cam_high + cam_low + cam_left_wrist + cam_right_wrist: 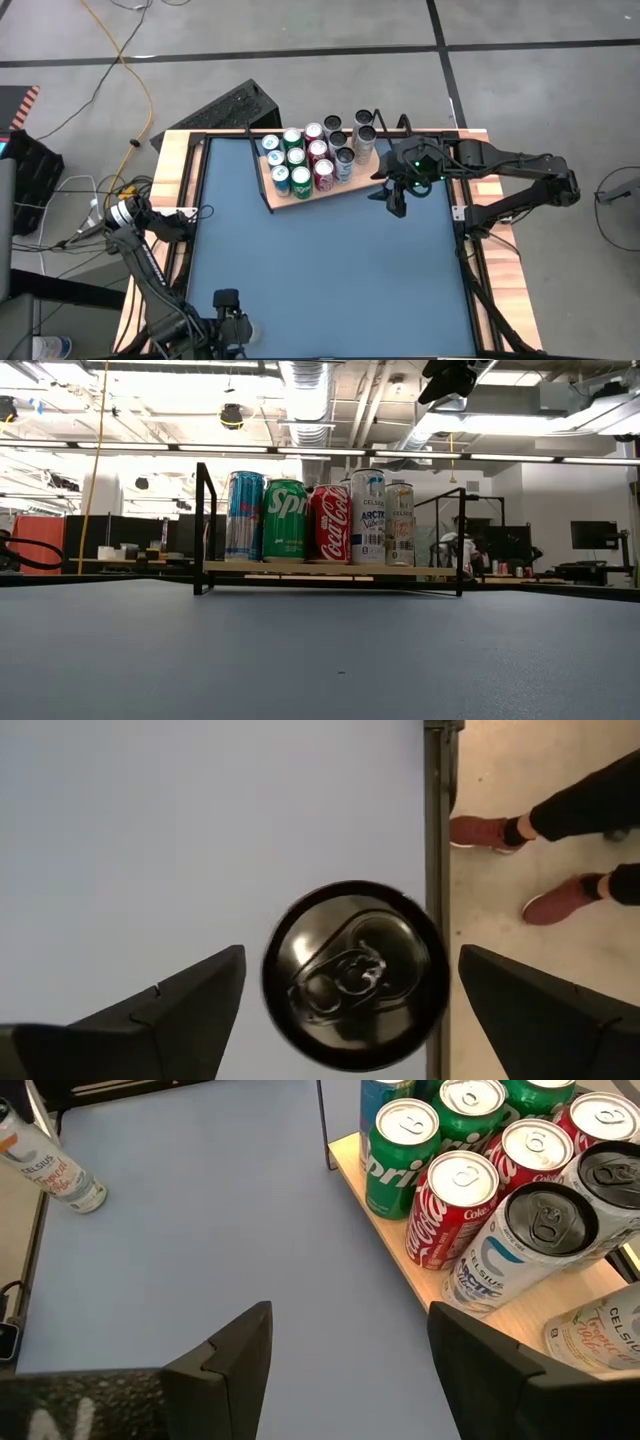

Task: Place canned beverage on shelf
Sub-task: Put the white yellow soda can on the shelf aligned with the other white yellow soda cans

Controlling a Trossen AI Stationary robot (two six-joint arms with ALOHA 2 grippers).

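The shelf (285,203), a light-wood board in a black wire frame, lies at the table's far middle and holds several upright cans (310,160). It also shows in the low view (330,570). One more can (355,975) stands upright on the blue tabletop near the near edge, and the right wrist view shows it as a white can (60,1170). My left gripper (232,322) is open above it, pointing down, with its fingers (200,990) on either side of the can's top, apart from it. My right gripper (396,200) is open and empty above the table, just right of the shelf.
The table's black edge rail (436,840) runs close beside the lone can. A person's legs and red shoes (540,830) stand on the floor beyond it. Another can (50,347) lies off the table at the near left. Blue tabletop (330,270) lies between shelf and can.
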